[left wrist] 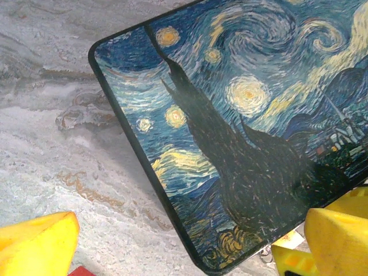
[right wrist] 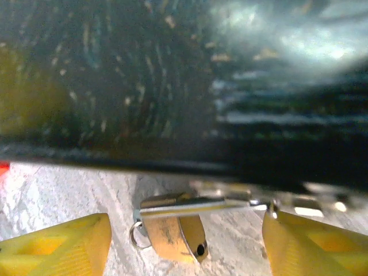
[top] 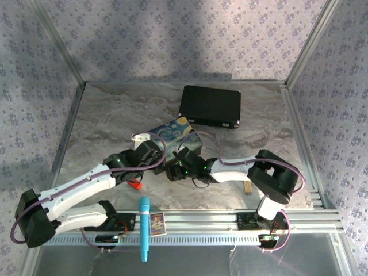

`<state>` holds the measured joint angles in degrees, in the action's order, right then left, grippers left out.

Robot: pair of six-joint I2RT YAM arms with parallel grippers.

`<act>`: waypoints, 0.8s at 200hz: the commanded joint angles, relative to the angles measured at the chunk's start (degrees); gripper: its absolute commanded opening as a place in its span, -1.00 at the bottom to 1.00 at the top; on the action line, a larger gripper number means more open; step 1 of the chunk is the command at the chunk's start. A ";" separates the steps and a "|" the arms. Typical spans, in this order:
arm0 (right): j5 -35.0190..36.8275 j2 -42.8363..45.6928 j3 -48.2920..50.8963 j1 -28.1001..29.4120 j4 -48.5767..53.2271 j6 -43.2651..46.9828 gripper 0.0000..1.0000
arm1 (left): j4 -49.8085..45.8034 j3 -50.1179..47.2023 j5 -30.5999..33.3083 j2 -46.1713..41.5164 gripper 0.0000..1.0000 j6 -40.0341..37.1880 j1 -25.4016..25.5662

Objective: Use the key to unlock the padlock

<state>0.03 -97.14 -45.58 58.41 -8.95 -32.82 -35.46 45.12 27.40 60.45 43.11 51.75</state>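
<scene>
The small brass padlock (right wrist: 168, 237) lies on the marble tabletop just in front of the starry-night box (right wrist: 144, 80). A flat silver strip (right wrist: 195, 206), which looks like the key, lies across its top, with a thin wire ring (right wrist: 135, 236) at its left end. My right gripper (right wrist: 184, 247) is open, with a yellow finger on each side of the padlock and neither touching it. My left gripper (left wrist: 190, 247) stands wide open over the near corner of the starry-night box (left wrist: 241, 115), holding nothing. From above, both grippers (top: 154, 150) (top: 183, 161) meet at the box's front edge (top: 172, 131).
A black case (top: 210, 106) lies behind the box. A small red piece (top: 135, 184) sits by the left arm and a pale wooden block (top: 248, 187) by the right arm. A blue marker (top: 144, 227) and a card (top: 157, 223) rest on the front rail.
</scene>
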 commanded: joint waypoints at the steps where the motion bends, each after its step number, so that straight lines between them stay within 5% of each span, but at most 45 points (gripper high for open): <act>1: 2.72 -2.09 -1.25 0.65 -1.24 -1.35 0.34 | 1.46 -0.19 0.06 -1.05 1.00 1.06 -0.24; 160: 2.29 0.51 6.45 1.71 -4.09 -8.29 -0.67 | -1.62 5.42 5.39 4.41 1.00 -6.74 -0.72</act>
<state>2.79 -97.21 -42.13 60.36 -14.33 -38.70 -35.51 46.72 30.68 63.18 39.79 51.35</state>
